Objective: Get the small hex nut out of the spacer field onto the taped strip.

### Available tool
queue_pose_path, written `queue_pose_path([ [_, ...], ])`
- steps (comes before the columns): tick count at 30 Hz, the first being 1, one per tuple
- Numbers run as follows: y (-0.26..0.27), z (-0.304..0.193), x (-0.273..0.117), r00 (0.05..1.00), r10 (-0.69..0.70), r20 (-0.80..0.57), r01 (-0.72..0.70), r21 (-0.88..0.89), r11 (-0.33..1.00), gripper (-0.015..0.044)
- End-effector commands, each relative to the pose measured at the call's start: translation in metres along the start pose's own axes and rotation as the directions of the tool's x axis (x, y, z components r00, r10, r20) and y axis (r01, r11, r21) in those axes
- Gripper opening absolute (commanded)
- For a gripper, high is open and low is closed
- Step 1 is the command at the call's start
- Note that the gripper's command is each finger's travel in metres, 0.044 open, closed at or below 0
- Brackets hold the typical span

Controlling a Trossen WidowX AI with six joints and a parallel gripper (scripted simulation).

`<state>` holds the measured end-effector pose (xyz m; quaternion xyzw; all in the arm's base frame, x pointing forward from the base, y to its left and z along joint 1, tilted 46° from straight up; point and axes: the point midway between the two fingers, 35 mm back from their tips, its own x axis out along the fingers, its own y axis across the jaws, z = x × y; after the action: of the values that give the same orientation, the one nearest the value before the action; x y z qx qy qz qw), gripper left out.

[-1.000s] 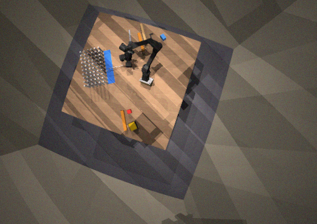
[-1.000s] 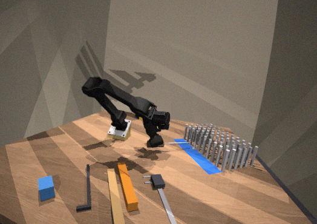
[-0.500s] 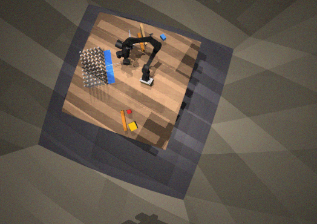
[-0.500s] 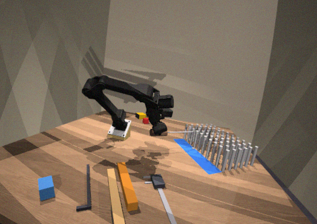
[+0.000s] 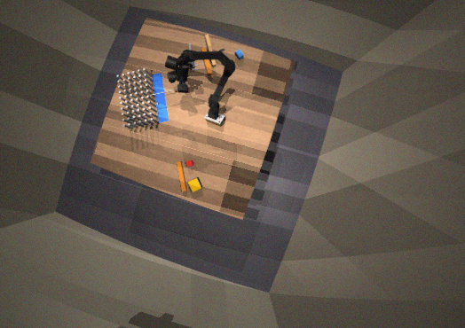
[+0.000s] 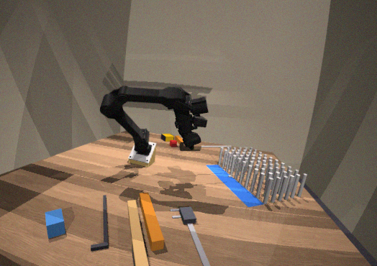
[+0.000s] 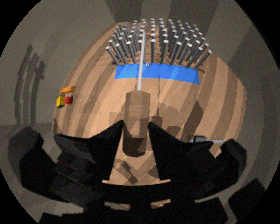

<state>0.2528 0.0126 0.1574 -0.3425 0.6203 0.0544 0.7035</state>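
My gripper (image 5: 182, 89) (image 6: 191, 147) (image 7: 136, 123) is shut on the brown handle of a tool with a thin metal rod (image 6: 214, 147) (image 7: 141, 62). The tool is held up off the table, its rod pointing at the spacers, about level with their tops in the exterior view. The rod's end shows over the front of the field in the wrist view; its exact height is unclear. The metal spacers (image 5: 137, 98) (image 6: 250, 170) (image 7: 163, 50) stand upright in rows. The blue taped strip (image 5: 162, 111) (image 6: 235, 187) (image 7: 178, 74) lies in front. A tiny pale ring, seemingly the nut (image 7: 147, 64), is at the strip's spacer-side edge.
A two-pronged tool (image 6: 187, 216), a black L-shaped tool (image 6: 105, 221), an orange bar (image 6: 152, 223), a pale wooden bar (image 6: 136, 227) and a blue block (image 5: 240, 54) (image 6: 55, 223) lie to one side. Red (image 5: 189, 163) and yellow (image 5: 194, 184) blocks and another orange bar (image 5: 181, 176) lie opposite.
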Motion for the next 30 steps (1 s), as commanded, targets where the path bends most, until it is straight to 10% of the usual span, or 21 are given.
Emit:
queue_pose_path([
  [1,0.009,0.015,0.002,1.0,0.017,0.014,-0.017,-0.02,1.0,0.0],
  [30,0.135,0.128,0.035,0.987,0.158,-0.007,-0.156,-0.208,0.966,0.0],
])
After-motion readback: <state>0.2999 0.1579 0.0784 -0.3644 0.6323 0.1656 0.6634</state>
